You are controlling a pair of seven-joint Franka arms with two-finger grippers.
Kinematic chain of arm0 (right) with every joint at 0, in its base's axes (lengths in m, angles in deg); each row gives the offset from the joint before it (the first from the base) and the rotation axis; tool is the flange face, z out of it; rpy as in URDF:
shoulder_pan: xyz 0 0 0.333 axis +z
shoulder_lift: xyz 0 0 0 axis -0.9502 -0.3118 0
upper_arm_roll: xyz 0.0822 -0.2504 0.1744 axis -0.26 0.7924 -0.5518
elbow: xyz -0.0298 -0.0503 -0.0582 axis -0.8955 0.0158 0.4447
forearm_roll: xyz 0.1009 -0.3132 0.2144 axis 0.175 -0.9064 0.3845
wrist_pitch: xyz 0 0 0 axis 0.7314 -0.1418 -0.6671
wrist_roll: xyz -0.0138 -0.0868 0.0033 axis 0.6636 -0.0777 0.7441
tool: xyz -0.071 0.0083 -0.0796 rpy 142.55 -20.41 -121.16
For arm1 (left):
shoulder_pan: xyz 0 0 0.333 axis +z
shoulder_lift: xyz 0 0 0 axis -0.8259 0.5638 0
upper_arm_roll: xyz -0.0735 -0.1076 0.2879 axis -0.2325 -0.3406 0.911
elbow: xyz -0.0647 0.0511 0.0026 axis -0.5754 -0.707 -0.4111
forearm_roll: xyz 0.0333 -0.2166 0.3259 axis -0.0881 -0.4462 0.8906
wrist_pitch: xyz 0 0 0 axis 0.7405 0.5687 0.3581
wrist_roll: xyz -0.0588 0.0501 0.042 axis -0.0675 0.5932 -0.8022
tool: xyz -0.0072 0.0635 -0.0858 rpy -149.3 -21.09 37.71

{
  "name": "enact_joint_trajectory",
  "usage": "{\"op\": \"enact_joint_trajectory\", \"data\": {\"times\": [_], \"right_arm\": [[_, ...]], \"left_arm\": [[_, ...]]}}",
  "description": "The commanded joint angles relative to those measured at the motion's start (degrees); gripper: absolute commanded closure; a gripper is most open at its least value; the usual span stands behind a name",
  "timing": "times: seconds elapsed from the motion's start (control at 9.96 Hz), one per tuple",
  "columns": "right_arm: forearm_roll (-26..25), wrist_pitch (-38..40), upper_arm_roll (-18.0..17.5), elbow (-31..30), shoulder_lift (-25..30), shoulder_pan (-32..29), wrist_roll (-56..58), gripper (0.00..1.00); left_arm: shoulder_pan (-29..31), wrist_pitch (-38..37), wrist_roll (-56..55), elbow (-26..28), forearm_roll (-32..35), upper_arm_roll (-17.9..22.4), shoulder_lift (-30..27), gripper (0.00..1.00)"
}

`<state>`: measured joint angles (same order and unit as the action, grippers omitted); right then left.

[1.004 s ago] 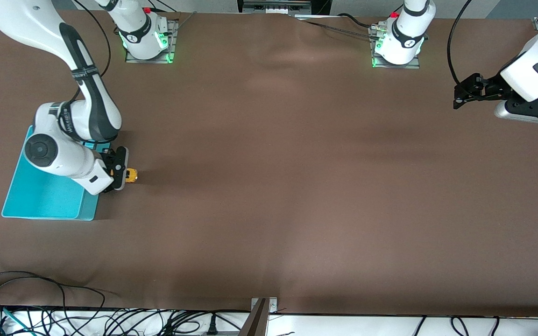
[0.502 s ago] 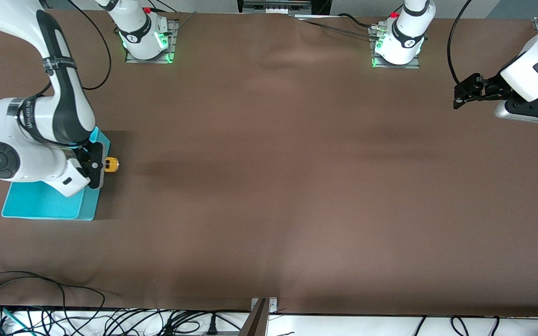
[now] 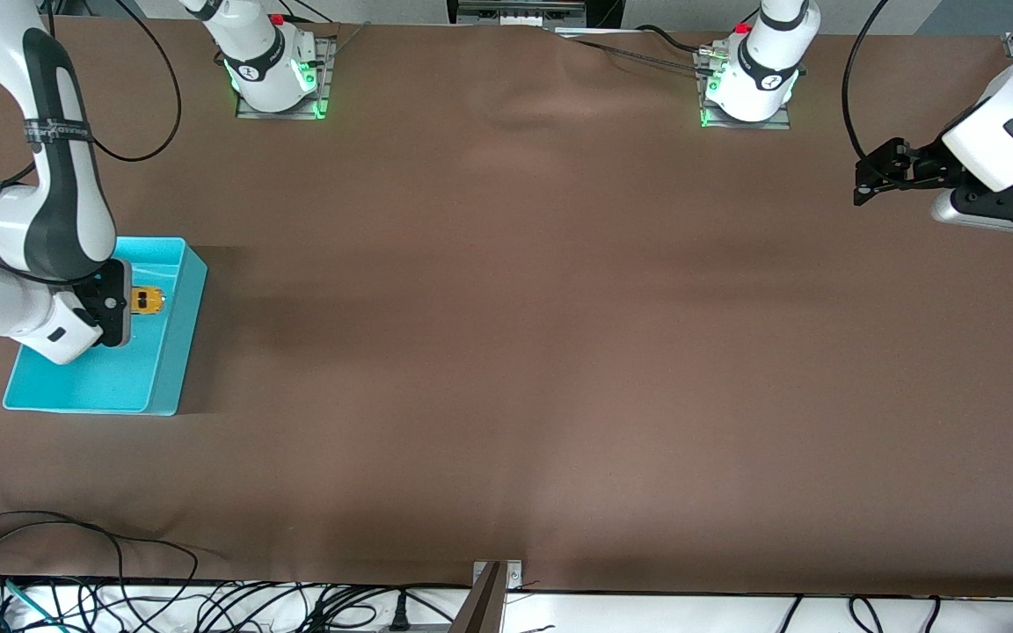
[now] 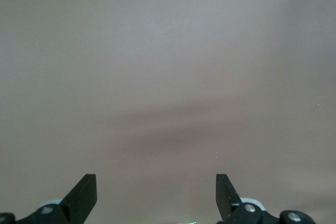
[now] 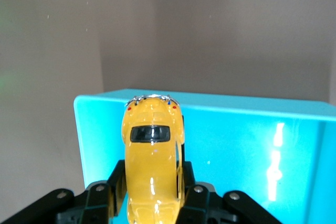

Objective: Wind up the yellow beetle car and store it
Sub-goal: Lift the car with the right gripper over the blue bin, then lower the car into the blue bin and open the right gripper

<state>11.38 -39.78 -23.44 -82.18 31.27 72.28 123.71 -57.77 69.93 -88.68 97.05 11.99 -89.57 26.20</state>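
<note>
Car (image 3: 149, 301) (image 5: 153, 161) yellow, clamped by sides between right gripper (image 3: 132, 302) (image 5: 152, 195) fingers, held in air over turquoise bin (image 3: 174, 352) (image 5: 236, 145). Bin sits at right arm's end of brown table (image 3: 506, 352). Left gripper (image 3: 865, 183) (image 4: 156, 195) waits above table at left arm's end, jaws wide, holding nothing, well apart from bin and car.

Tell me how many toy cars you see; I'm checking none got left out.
1. The yellow toy car is clamped in the right end effector, over the turquoise bin at the right arm's end of the table. None elsewhere.
</note>
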Motion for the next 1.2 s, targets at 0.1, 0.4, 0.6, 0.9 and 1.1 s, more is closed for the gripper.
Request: {"op": "enact_joint_trajectory", "data": {"times": [0.1, 0.4, 0.6, 0.9, 1.1], "right_arm": [[-1.46, -2.83, 1.23, -0.58, -1.65, -1.93, 6.13, 1.00], [-1.46, -5.47, 1.23, -0.76, -4.37, -4.04, 8.52, 1.00], [-1.46, -7.84, 1.23, -0.76, -5.96, -4.84, 10.18, 1.00], [-1.46, -9.08, 1.23, -0.76, -7.72, -5.63, 10.63, 1.00], [-1.46, -10.21, 1.23, -0.84, -9.03, -6.16, 10.63, 1.00]], "left_arm": [[0.15, -0.52, -0.15, -0.32, 1.10, -0.16, -0.44, 0.00], [0.15, -0.52, -0.15, -0.32, 1.19, -0.16, -0.53, 0.00], [0.15, -0.52, -0.15, -0.32, 1.19, -0.25, -0.44, 0.00], [0.07, -0.52, -0.15, -0.32, 1.19, -0.34, -0.44, 0.00], [0.07, -0.52, -0.15, -0.32, 1.19, -0.34, -0.44, 0.00]]}}
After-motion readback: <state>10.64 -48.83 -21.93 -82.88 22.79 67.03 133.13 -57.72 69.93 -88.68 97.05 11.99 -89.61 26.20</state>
